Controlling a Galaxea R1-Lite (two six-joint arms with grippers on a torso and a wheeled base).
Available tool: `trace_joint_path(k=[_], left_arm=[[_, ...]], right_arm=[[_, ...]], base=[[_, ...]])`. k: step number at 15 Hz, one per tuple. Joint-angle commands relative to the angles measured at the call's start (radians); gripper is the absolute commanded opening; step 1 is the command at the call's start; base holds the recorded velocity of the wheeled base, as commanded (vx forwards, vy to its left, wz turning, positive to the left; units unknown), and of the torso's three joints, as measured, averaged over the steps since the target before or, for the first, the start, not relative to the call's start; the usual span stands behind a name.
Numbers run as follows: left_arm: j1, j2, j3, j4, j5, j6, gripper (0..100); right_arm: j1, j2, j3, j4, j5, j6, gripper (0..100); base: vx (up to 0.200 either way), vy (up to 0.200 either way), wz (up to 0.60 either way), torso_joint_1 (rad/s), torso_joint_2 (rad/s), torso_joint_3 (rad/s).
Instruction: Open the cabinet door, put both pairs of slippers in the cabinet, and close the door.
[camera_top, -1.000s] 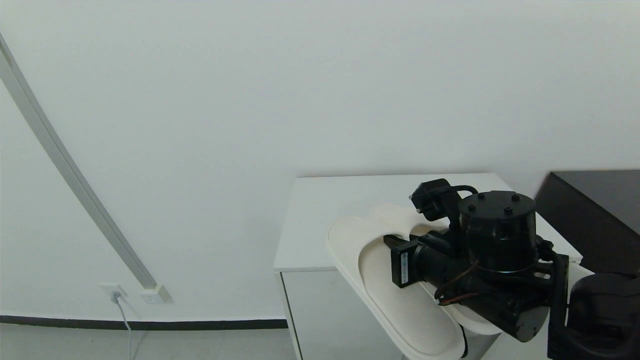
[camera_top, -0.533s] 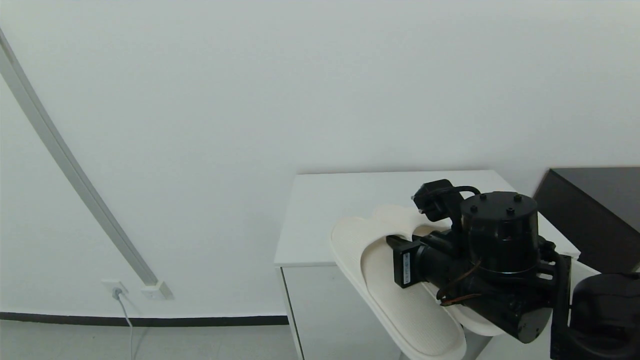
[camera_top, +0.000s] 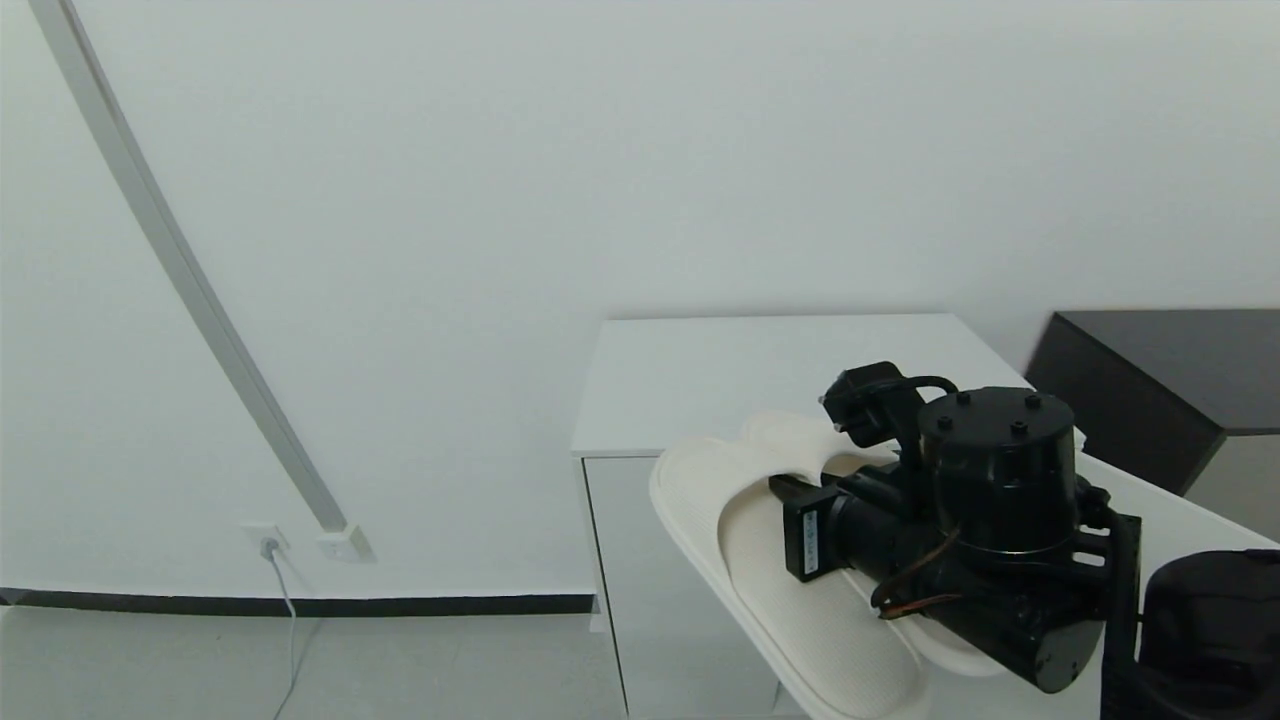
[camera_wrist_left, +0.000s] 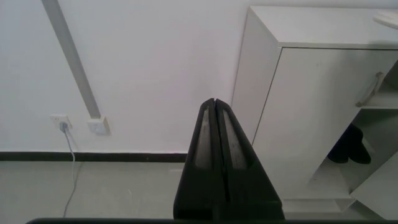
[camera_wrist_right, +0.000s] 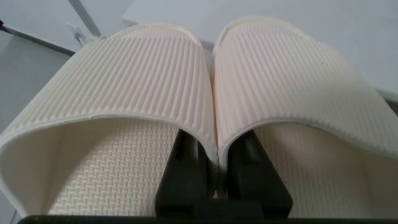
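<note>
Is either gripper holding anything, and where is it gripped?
The right gripper holds the pair of cream slippers, one finger inside each, pinching their adjoining inner sides together. The left gripper is shut, empty.

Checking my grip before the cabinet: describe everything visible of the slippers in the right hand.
The pair of slippers is cream and looks like soft foam: slides with wide ribbed upper bands and pebbled insoles. They are held side by side, tilted, before the white cabinet. The right hand is shut on their adjoining inner walls, one finger inside each. Nothing else seems to touch them.
</note>
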Motion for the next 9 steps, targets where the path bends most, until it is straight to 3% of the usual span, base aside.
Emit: trace_joint_path(k=[1,9], left_arm=[[0.001,0.001,0.000,0.000,-0.001,0.000,0],[0.001,0.001,0.000,0.000,-0.001,0.000,0]], right_arm=[[0.000,0.008,0.000,-0.001,0.000,0.000,0],[0.008,0.008,0.011,-0.001,0.000,-0.001,0]], base=[[0.000,0.000,0.00,0.000,0.00,0.000],[0.000,0.000,0.00,0.000,0.00,0.000]])
